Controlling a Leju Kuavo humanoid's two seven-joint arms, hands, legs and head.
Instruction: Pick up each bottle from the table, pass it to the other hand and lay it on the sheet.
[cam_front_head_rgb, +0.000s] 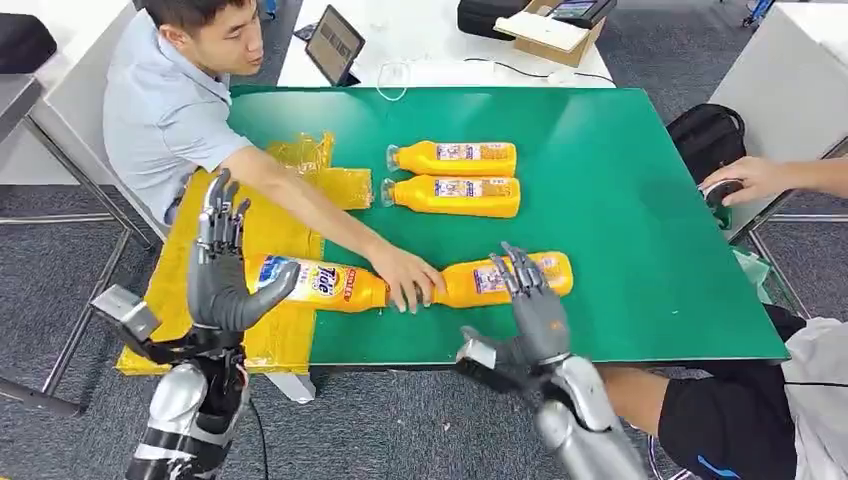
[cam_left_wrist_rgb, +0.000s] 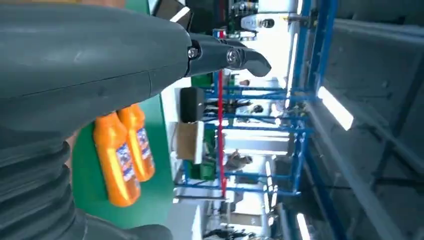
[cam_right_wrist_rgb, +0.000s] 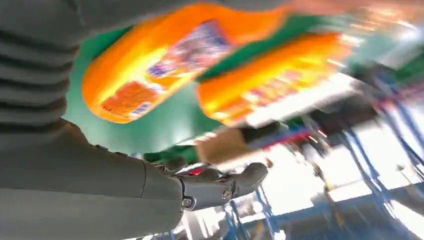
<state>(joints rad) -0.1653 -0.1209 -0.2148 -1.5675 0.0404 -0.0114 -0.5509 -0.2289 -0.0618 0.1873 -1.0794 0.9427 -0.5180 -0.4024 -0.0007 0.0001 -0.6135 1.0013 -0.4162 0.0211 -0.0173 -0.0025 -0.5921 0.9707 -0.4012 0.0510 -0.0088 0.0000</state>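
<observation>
Because a person's hand (cam_front_head_rgb: 405, 283) rests on the table between two bottles just ahead of the robot, the main risk I see is the right hand (cam_front_head_rgb: 530, 305) closing or reaching while that hand is in the way, striking it or knocking the near bottle (cam_front_head_rgb: 505, 279) so it rolls on the green table (cam_front_head_rgb: 640, 200). The right hand hovers with its fingers spread, holding nothing, its fingertips over the label end of that bottle; whether they touch it I cannot tell. The left hand (cam_front_head_rgb: 225, 265) stands raised with fingers apart and empty, over the yellow sheet (cam_front_head_rgb: 270, 230), where a bottle with a Tide label (cam_front_head_rgb: 315, 283) lies with its neck reaching onto the green, beside the thumb. A careless sweep there could push it off. Farther back, two more bottles (cam_front_head_rgb: 452, 177) lie side by side, well apart from both hands.
</observation>
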